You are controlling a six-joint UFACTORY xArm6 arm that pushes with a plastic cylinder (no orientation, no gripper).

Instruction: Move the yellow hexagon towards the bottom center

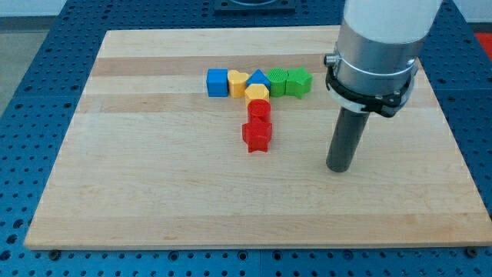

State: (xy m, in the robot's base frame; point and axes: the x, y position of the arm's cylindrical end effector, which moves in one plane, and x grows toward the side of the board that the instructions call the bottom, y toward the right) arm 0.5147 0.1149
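Note:
The yellow hexagon [257,93] sits in a cluster near the board's top middle, just below the blue triangle [260,78]. A red cylinder [259,109] touches it from below, and a red star [257,136] lies under that. To its upper left are a yellow heart [237,81] and a blue cube [217,82]. Two green blocks [277,81] [299,81] lie to the upper right. My tip [339,168] rests on the board to the right of the red star, well apart from every block.
The wooden board [154,200] lies on a blue perforated table [31,92]. The arm's white and grey body [377,46] hangs over the board's top right.

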